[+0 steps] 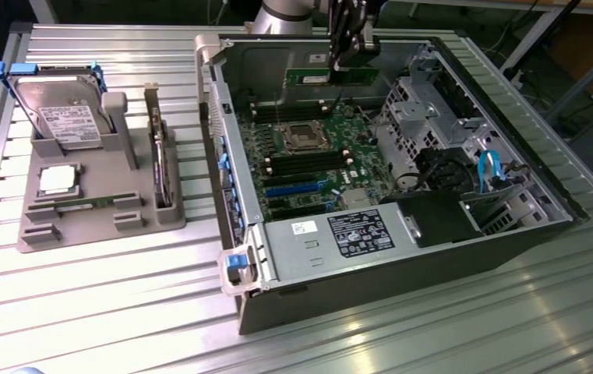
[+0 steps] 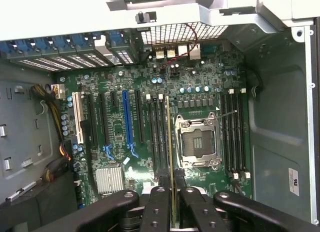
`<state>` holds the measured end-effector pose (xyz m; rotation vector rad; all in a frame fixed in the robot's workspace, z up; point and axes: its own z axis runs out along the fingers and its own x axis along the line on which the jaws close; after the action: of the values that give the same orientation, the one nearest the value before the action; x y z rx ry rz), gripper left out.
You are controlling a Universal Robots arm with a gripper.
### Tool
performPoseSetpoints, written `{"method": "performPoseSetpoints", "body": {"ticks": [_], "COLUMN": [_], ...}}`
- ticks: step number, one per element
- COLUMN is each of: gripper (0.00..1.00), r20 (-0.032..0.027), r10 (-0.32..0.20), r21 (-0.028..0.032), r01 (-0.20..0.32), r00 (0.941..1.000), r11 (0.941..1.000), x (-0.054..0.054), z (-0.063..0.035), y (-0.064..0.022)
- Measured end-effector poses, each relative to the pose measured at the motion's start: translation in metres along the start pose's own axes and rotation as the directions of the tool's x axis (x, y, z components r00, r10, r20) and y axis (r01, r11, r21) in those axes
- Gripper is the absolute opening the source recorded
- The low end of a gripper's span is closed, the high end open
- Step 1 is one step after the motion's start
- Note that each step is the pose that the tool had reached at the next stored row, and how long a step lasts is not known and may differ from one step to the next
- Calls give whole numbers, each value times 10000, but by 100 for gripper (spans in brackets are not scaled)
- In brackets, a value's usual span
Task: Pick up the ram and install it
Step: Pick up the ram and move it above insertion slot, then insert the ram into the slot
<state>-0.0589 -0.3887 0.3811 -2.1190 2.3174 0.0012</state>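
Observation:
My gripper point(image 1: 351, 66) hangs over the far end of the open computer case point(image 1: 545, 226) and is shut on the ram point(image 1: 312, 78), a thin green stick held level above the motherboard point(image 1: 317, 160). In the wrist view the ram point(image 2: 171, 152) shows edge-on between my two black fingers point(image 2: 159, 204), with the gripper point(image 2: 173, 194) closed around it. Under it lie the black memory slots point(image 2: 157, 137), just beside the bare processor socket point(image 2: 197, 142). The ram is still well above the board and touches nothing.
At the exterior view's left, a grey holder point(image 1: 99, 210) carries a hard drive point(image 1: 62, 113), a square silver processor point(image 1: 57, 181) and an upright dark card point(image 1: 157, 156). Inside the case are a power supply point(image 1: 343, 238), drive cages point(image 1: 436, 109) and a blue cable point(image 1: 488, 167).

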Motion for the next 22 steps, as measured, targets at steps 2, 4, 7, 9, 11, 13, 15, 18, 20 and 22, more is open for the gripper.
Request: {"method": "performPoseSetpoints", "body": {"ticks": [2, 4, 7, 9, 11, 13, 15, 18, 20, 22], "gripper": [14, 14, 14, 14, 14, 14, 14, 14, 14, 14], "r20": [0, 0, 2, 1, -38, -130, -228, -302, -327, -366], "r10": [0, 0, 0, 0, -1, -1, -1, -7, -91, -170], "r21": [0, 0, 1, 1, 3, 11, 21, 35, 68, 73], "r01": [0, 0, 0, 0, 1, 1, 2, 8, 93, 173], "r00": [10000, 10000, 10000, 10000, 10000, 9999, 9997, 9995, 9994, 9992], "r11": [10000, 10000, 10000, 10000, 10000, 10000, 10000, 10000, 9999, 9998], "x": [0, 0, 4, 9, 9, 9, 9, 9, 9, 10], "z": [0, 0, 17, 95, 151, 197, 248, 339, 388, 415], "y": [0, 0, 0, -1, -1, -1, -1, -1, -1, -1]}}
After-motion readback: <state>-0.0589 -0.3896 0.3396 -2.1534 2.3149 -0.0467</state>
